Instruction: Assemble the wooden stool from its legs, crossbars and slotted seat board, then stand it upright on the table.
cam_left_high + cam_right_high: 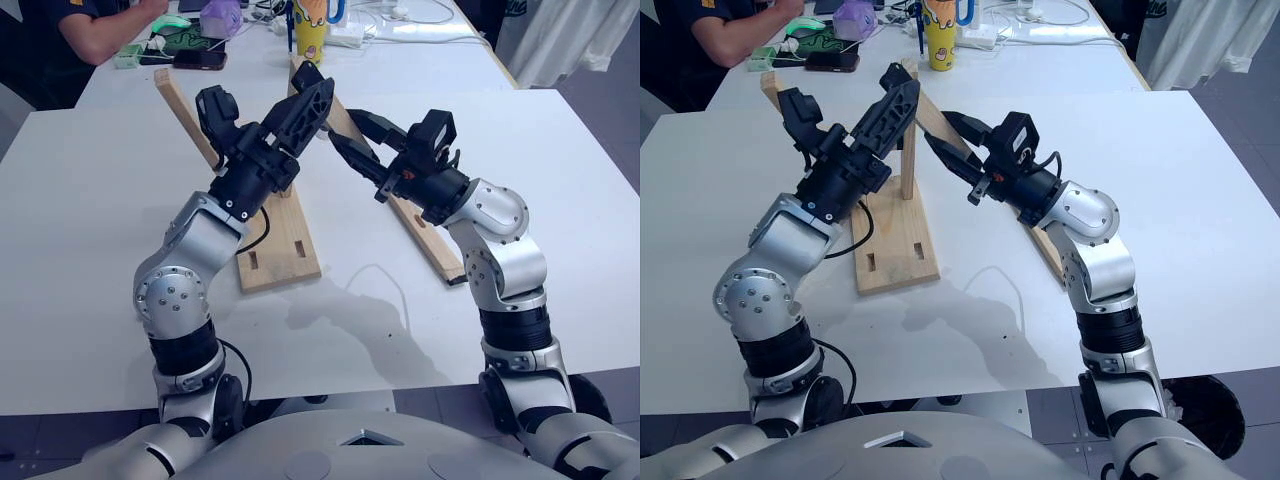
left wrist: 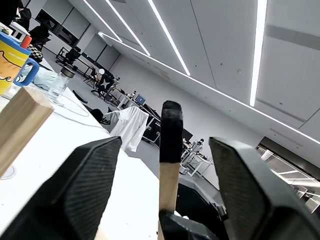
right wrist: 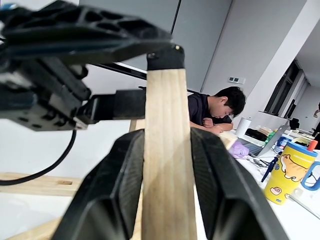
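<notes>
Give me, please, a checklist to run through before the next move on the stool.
1. Right gripper shut on the leg: ok.
2. Left gripper open, clear of the leg's top: ok.
3. Leg upright over the seat board: not ok; it slants.
4. Leg's foot seated in a slot: cannot tell.
5. Stool complete: not ok; a leg is still held in the gripper.

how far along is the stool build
Done: two wooden legs stand on the seat board. In hand: the right end effector holds a black-capped wooden leg aslant at the slotted wooden seat board, the left end effector open around its top. Left: whatever the held leg still needs (whether it is seated cannot be told), standing the stool up.
</notes>
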